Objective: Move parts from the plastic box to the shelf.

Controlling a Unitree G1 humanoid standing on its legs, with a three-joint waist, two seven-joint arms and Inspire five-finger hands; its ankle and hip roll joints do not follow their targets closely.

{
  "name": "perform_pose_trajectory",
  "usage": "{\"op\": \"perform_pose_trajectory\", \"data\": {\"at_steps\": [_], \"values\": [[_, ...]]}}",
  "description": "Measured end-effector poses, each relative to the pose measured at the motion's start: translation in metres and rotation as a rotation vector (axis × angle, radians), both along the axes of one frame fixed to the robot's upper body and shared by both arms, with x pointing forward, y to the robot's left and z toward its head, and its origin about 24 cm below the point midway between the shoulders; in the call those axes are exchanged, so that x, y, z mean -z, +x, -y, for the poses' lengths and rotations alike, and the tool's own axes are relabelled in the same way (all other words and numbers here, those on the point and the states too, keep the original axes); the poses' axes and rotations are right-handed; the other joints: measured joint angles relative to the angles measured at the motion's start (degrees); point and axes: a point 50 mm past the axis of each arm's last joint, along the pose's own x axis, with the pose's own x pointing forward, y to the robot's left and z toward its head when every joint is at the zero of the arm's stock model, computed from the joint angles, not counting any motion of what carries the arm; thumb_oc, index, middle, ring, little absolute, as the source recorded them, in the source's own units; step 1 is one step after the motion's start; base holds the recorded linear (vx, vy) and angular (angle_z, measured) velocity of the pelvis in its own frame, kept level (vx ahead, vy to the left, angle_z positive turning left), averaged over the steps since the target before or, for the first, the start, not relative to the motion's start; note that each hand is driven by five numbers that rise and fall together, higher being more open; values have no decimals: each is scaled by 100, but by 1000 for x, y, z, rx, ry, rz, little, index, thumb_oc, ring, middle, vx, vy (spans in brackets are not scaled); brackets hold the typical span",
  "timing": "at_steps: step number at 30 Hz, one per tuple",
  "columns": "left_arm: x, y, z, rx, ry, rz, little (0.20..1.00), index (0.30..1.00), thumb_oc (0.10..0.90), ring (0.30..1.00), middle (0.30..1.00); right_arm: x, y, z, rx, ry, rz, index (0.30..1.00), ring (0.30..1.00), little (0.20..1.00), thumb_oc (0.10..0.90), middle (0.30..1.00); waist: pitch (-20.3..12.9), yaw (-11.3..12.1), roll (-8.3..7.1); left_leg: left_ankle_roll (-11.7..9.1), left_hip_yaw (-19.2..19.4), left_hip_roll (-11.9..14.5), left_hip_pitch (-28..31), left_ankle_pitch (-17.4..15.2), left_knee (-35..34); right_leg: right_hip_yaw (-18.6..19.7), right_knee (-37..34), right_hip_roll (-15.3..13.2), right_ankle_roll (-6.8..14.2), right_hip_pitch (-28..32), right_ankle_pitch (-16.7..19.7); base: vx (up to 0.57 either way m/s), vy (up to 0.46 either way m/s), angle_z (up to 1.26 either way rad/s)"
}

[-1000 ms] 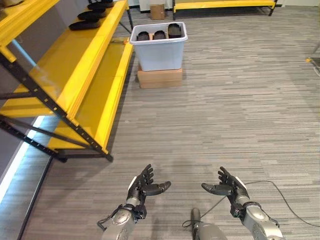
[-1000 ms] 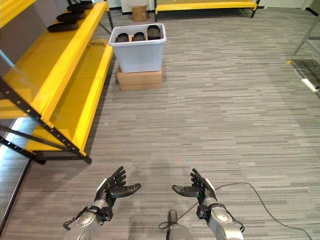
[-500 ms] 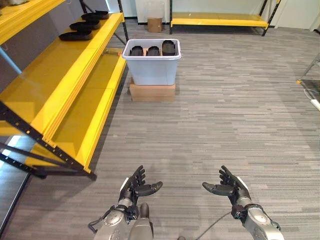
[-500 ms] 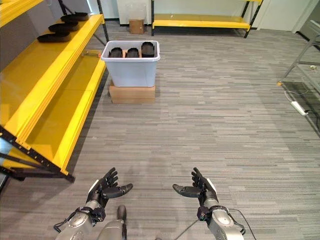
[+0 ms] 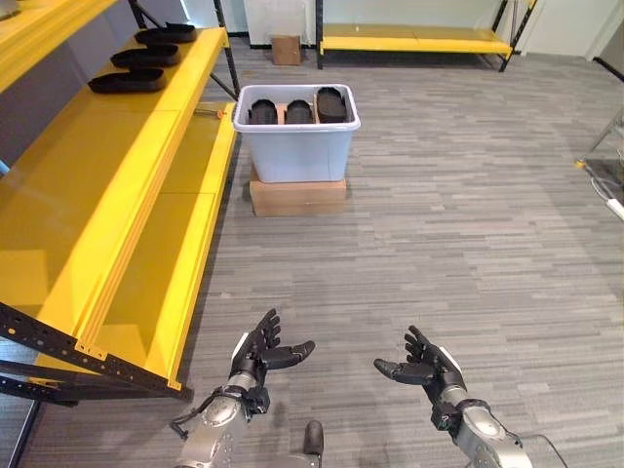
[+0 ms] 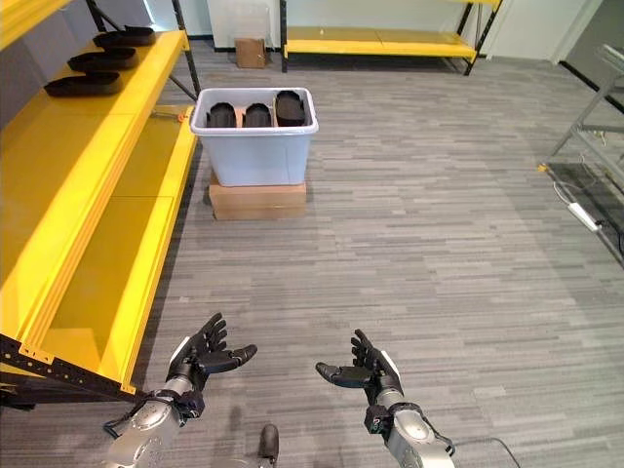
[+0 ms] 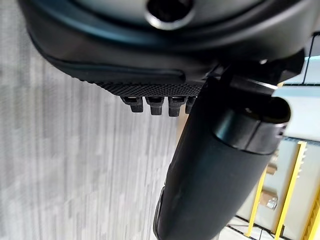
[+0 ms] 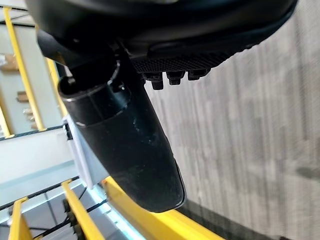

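At twelve o'clock from me, the pale grey plastic box [image 5: 295, 136] sits on a flat brown cardboard carton [image 5: 297, 195], with three black oblong parts [image 5: 297, 109] standing side by side inside, long axes pointing away from me. More black parts [image 5: 127, 82] lie on the yellow metal shelf [image 5: 107, 185] at ten o'clock. My left hand [image 5: 259, 353] and right hand [image 5: 426, 369] hang low with fingers spread, holding nothing. Since a second ago the box looks closer and more centred; my view has shifted.

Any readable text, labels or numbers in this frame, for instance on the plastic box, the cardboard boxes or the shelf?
None can be read.
Plastic box: plain pale walls, no label in sight.
Cardboard box under it: no print visible.
Small cardboard box by the far wall: too small to tell.
Yellow shelf: no markings visible.
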Motion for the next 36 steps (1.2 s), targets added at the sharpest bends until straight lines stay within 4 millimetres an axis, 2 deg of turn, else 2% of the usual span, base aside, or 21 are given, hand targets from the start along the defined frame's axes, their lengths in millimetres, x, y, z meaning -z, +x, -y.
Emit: {"op": "perform_pose_trajectory", "data": {"at_steps": [2,4,6,8,9,11,15,17,18,19,20,21,23,25,26,28,29,30,32,34,36], "values": [[1,-1,1,6,6,-4,1000,1000,900,1000,1000,0,-1,0,-1,0,-3,1000,1000,1000,900,1000,177,-44,202,116,-159,27,244,-169,15,-119,429,139,-24,-659,-164,238,93,20],[1,-3,-2,0,10,-5,1000,1000,900,1000,1000,2,-3,-2,-12,0,-10,1000,1000,1000,900,1000,211,-85,240,71,-176,38,312,-258,28,-40,330,290,-39,-1028,-228,289,3,21],[1,-5,-6,-2,23,-14,1000,1000,900,1000,1000,3,-5,-2,-17,6,-17,1000,1000,1000,900,1000,275,-147,221,30,-231,36,434,-401,64,-104,-508,433,-134,-1486,-223,417,-66,16],[1,-5,-6,3,23,-13,1000,1000,900,1000,1000,5,-7,-1,-11,1,-26,1000,1000,1000,900,1000,289,-204,197,-8,-300,38,532,-509,57,-395,-2026,401,-156,-1553,77,402,-105,16],[2,-4,-7,2,25,-15,1000,1000,900,1000,1000,4,-5,-1,-11,1,-23,1000,1000,1000,900,1000,299,-220,166,-33,-284,26,588,-578,44,-505,-3184,328,-51,-1530,483,373,-112,5],[5,-8,-9,-2,26,-31,1000,1000,900,1000,1000,5,-6,-1,-11,2,-25,1000,1000,1000,900,1000,325,-269,131,-91,-302,-2,802,-760,-6,-519,-4504,100,59,-1546,1188,320,-99,-2],[13,-21,-10,-18,16,-69,1000,1000,900,1000,1000,8,-11,-1,-11,-1,-49,1000,1000,1000,900,1000,334,-293,129,-256,-330,134,1462,-1301,-51,-826,-4677,-119,133,-1365,1597,462,-168,0],[18,-24,-6,-25,-1,-90,1000,1000,900,1000,1000,12,-17,2,-1,-4,-71,1000,1000,1000,900,1000,229,-434,170,-490,-599,387,1727,-1598,38,-675,-4464,39,119,-914,1664,450,-227,65],[17,-23,1,-4,-17,-81,1000,1000,900,1000,1000,13,-20,6,6,-14,-79,1000,1000,1000,900,1000,121,-537,237,-664,-764,598,1761,-1677,128,-580,-4472,219,235,-803,2115,396,-255,100],[15,-20,6,11,-36,-64,1000,1000,900,1000,1000,10,-16,11,6,-28,-72,1000,1000,1000,900,1000,92,-584,318,-788,-771,788,1809,-1646,197,-622,-4270,386,58,-786,2258,497,-324,73],[13,-18,10,13,-53,-54,1000,1000,900,1000,1000,6,-10,15,-1,-47,-60,1000,1000,1000,900,1000,84,-569,405,-908,-693,928,1725,-1624,487,-674,-4076,550,-364,-801,2181,354,-252,21],[13,-17,11,12,-59,-51,1000,1000,900,1000,1000,1,-3,18,-6,-60,-37,1000,1000,1000,900,1000,84,-564,404,-1220,-617,1038,1645,-1433,821,-729,-3890,639,-606,-773,2001,220,-165,-3],[11,-15,12,14,-63,-41,1000,1000,900,1000,1000,-8,8,24,-7,-82,8,1000,1000,1000,900,1000,85,-579,376,-1474,-667,1089,1419,-1173,1715,-798,-3732,743,-842,-542,1725,296,-244,-12],[9,-11,13,17,-63,-25,1000,1000,900,1000,1000,-16,17,28,-7,-98,56,1000,1000,1000,900,1000,44,-580,370,-1576,-795,1146,1259,-937,2447,-840,-3716,892,-875,-270,1346,268,-270,-10],[6,-7,13,18,-63,-13,1000,1000,900,1000,1000,-17,17,29,-5,-102,58,1000,1000,1000,900,1000,28,-548,354,-1805,-950,1184,991,-662,3091,-862,-3697,991,-977,-138,1223,236,-302,5],[2,-1,13,23,-63,7,1000,1000,900,1000,1000,-14,12,30,-5,-104,43,1000,1000,1000,900,1000,17,-482,106,-1832,-914,1066,111,606,4542,-919,-3794,958,-1164,74,1093,232,-244,5],[0,1,14,27,-62,14,1000,1000,900,1000,1000,-11,11,29,-1,-103,31,1000,1000,1000,900,1000,52,-393,-17,-1711,-694,1080,-413,340,5381,-844,-3831,971,-1217,231,1049,240,-117,-16],[3,-2,12,22,-58,1,1000,1000,900,1000,1000,-10,10,27,2,-93,27,1000,1000,1000,900,1000,82,-349,-123,-1564,-474,1056,-707,25,5691,-804,-3932,944,-1270,461,1013,303,-138,-24],[5,-6,13,20,-65,-12,1000,1000,900,1000,1000,-6,3,27,14,-89,9,1000,1000,1000,900,1000,85,-300,-271,-1319,-47,969,-1053,-618,5333,-817,-4214,865,-1236,816,978,204,-24,-9],[6,-7,13,15,-71,-15,1000,1000,900,1000,1000,-6,4,27,14,-92,9,1000,1000,1000,900,1000,87,-256,-238,-1248,36,896,-1342,-734,4691,-786,-4247,873,-1139,905,917,193,23,-13],[7,-9,9,8,-64,-21,1000,1000,900,1000,1000,-4,-1,25,13,-86,-2,1000,1000,1000,900,1000,73,-263,-179,-1127,306,1017,-1350,-728,2820,-772,-4462,998,-1034,1135,887,371,102,-16]]}}
